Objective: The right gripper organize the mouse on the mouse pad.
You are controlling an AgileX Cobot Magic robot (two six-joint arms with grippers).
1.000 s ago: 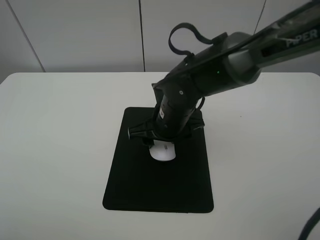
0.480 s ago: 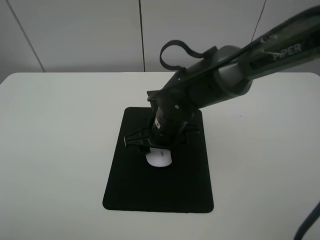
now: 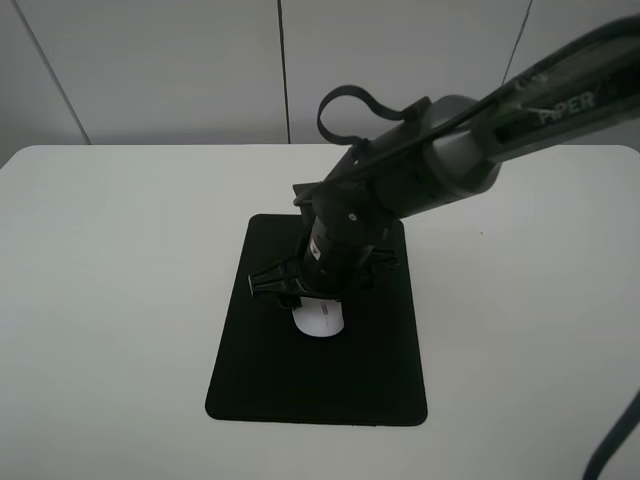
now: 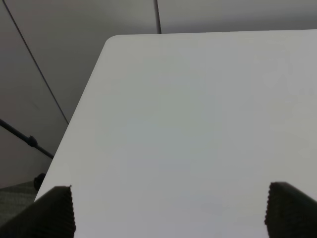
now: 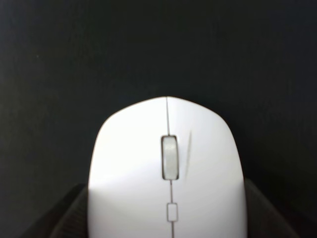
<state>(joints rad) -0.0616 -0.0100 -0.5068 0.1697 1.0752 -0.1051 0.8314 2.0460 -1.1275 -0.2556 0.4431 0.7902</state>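
Right wrist view: mouse [image 5: 166,148] over pad [image 5: 148,44], resting or just above, cannot tell which. Right gripper [image 5: 166,218] is closed on it, fingers [image 5: 64,215] touching both flanks.
Exterior high view: adds what the wrist view lacks. The mouse sits near the pad's middle, away from every edge; the arm hides the grip.
Left wrist view: left gripper [image 4: 171,208] open over bare table [image 4: 188,109].
Risks: uneven opening may drag or twist the mouse; lifting before release would carry it off the pad.

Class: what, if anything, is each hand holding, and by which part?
The right hand grips the white mouse by its two sides; the left hand holds nothing.
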